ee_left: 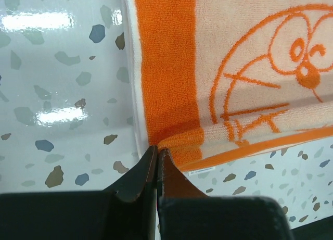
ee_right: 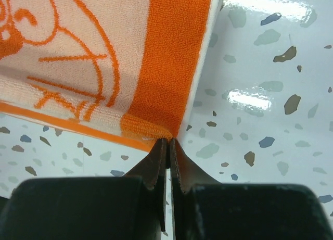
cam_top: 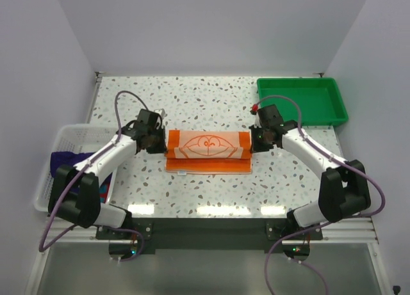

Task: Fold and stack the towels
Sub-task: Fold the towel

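I'm pinching the orange-and-white towel (cam_top: 208, 153), lying in the middle of the table (cam_top: 288, 180), with the left gripper (ee_left: 157, 152) and right gripper (ee_right: 169, 142) each clamping shut on only a sliver of one corner. If I'm pulling unevenly, a corner could be slipping free and skewing the fold.

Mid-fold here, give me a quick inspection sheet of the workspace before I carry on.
Surface: speckled table, glare patches near the front.
Job's things: orange towel centred, partly folded; purple towel in the white basket at left.
Clutter: green tray far right, appears empty.
Grippers: left gripper and right gripper each shut on a corner of the orange towel.
Cables: purple cables loop clear of the towel.
Surroundings: plain white walls.
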Available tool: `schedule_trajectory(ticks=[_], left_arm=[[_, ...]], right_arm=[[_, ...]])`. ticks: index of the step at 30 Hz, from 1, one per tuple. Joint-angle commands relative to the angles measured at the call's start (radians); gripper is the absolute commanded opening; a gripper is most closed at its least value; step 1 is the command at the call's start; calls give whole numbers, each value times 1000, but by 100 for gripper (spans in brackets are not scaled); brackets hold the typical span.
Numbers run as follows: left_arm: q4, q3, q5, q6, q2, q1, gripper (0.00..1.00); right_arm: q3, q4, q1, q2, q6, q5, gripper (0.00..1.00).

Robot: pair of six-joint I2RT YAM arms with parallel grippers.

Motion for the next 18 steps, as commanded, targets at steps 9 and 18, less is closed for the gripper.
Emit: schedule_trajectory(ticks=[9, 18], left_arm=[[32, -107, -37, 26, 0, 3, 0], [96, -179, -10, 5, 18, -12, 5]], right_arm=[[-97, 11, -22, -31, 11, 91, 0], [-138, 72, -22, 39, 28, 88, 0]])
